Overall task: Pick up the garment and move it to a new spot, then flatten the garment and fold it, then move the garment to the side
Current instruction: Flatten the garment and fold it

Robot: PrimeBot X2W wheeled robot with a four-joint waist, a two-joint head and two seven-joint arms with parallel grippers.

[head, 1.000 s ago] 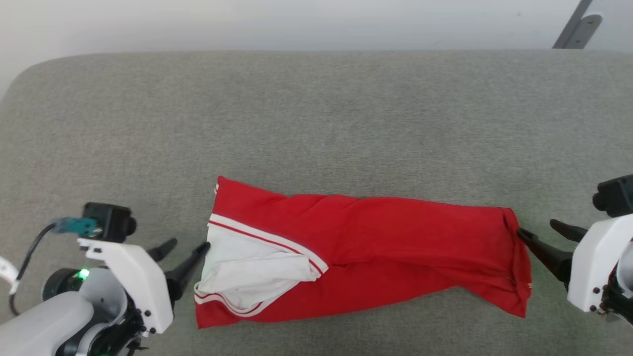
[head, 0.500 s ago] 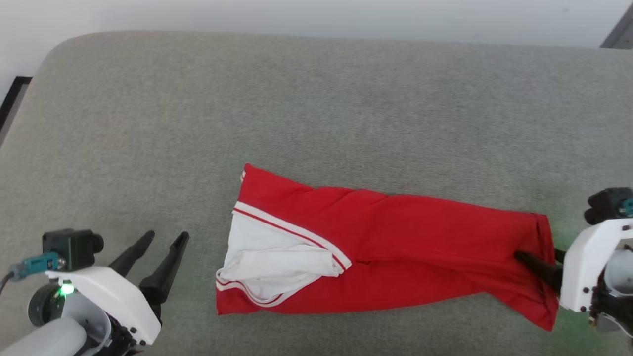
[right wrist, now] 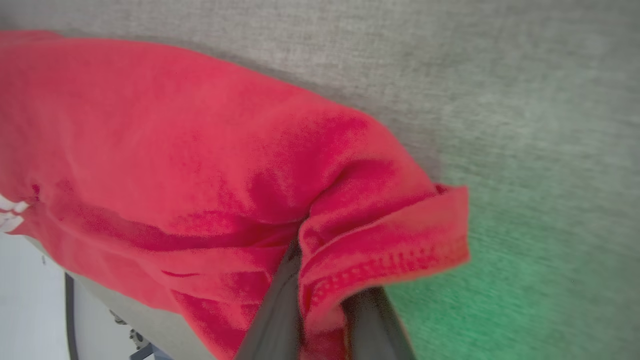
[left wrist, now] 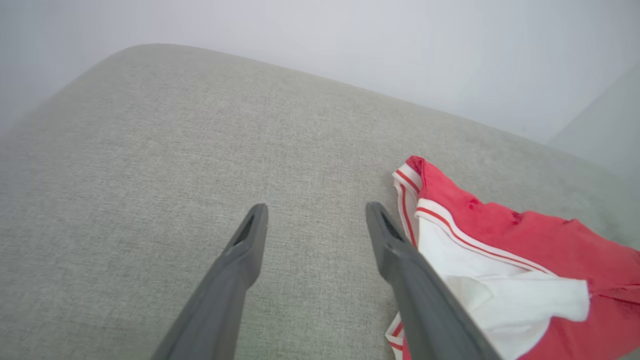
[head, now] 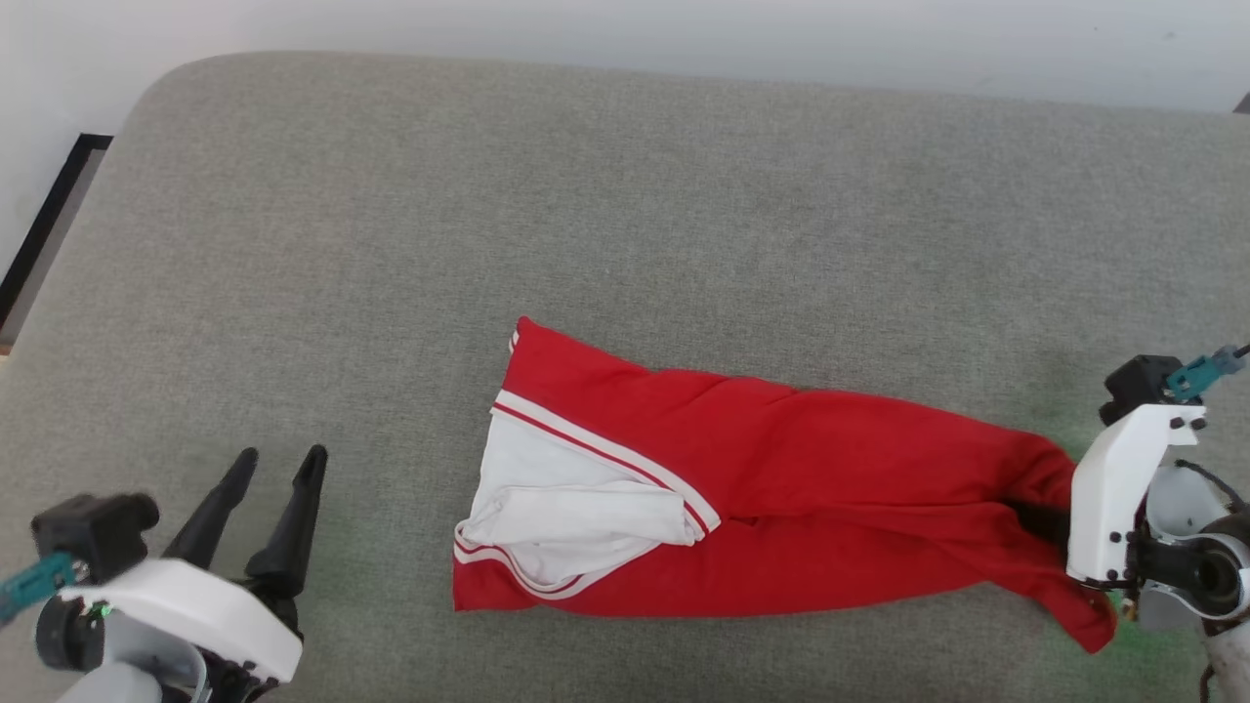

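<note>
In the head view we locate the garment (head: 781,488) on the grey worktop (head: 625,215), toward 6 o'clock of centre. It is folded into a long red band running from 9 to 3 o'clock, with its white sleeve and striped trim at the 9 o'clock end. At 4 o'clock the right pincer (head: 1043,520) is pinching the red hem at the band's 3 o'clock end, fabric between its two fingers. At 8 o'clock we find the left pincer (head: 283,453) with fingers spread, gripping nothing, apart from the sleeve end.

White wrist shells (head: 1113,488) with dark screws (head: 1114,536), black cameras (head: 93,522) with teal plugs (head: 1199,371), long tapered dark fingers (head: 293,517).
</note>
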